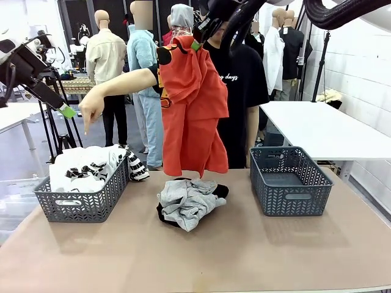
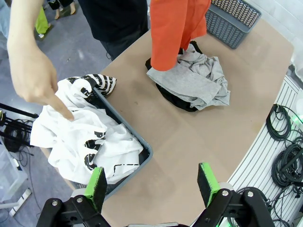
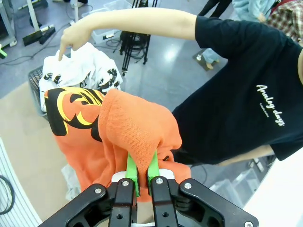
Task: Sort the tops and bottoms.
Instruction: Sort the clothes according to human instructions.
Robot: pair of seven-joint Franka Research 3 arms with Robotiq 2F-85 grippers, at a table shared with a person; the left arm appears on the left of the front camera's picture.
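Note:
My right gripper (image 1: 197, 43) (image 3: 142, 171) is shut on a fold of the orange top (image 1: 192, 110) (image 3: 135, 130) (image 2: 175, 28), which hangs high over the table's middle with its yellow-black graphic showing. Below it a light grey top (image 1: 188, 202) (image 2: 196, 80) lies crumpled on the black bottoms (image 1: 164, 215) (image 2: 176, 100). A white top with black print (image 1: 82, 168) (image 2: 80, 142) (image 3: 80, 68) fills the left grey basket (image 1: 82, 204) (image 2: 142, 146). My left gripper (image 1: 65, 110) (image 2: 151, 187) hangs open above that basket's near end, holding nothing.
A person in a black tee across the table points a hand (image 1: 91, 110) (image 2: 38, 78) (image 3: 66, 40) down at the left basket. The second grey basket (image 1: 290, 180) (image 2: 234, 19) stands at the right with nothing in it. Cables (image 2: 284, 142) lie beside the table's edge.

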